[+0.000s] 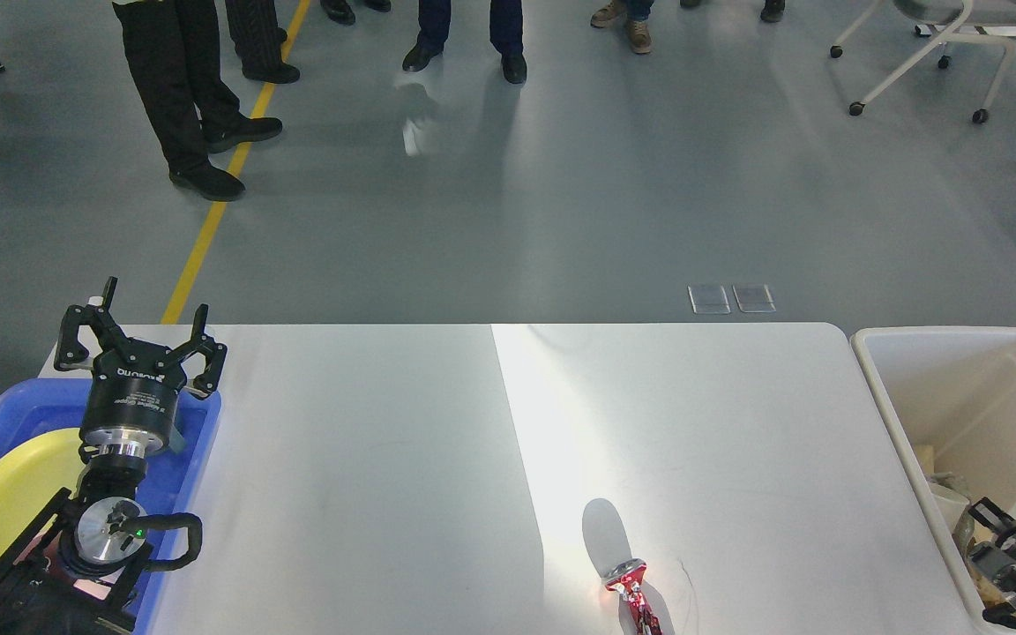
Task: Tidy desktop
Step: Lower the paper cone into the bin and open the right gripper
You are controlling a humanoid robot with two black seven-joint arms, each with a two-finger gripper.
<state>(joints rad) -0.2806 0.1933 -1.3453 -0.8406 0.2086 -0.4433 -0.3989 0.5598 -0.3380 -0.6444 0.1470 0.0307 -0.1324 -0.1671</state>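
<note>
Red crushed can (638, 598) lies left of right tool (1002, 560), on the desk (384, 459).
Right tool, low in the bin (914, 353), grip unclear; left tool (139, 339), spread empty, is farther.

Our counter (402, 459) spans the middle of the view. At its left end sits a tray (199, 459) holding a plate (5, 503), and our left gripper (139, 339) hangs over the tray's far corner. Just past the counter's right end stands a bin (940, 353) with scraps in it; our right gripper (1006, 547) is down inside, at its near side. A crushed can (636, 600) lies on the counter's near edge, right of centre. Behind the counter, people stand on the floor (561, 203), with a chair (931, 53) far right.
</note>
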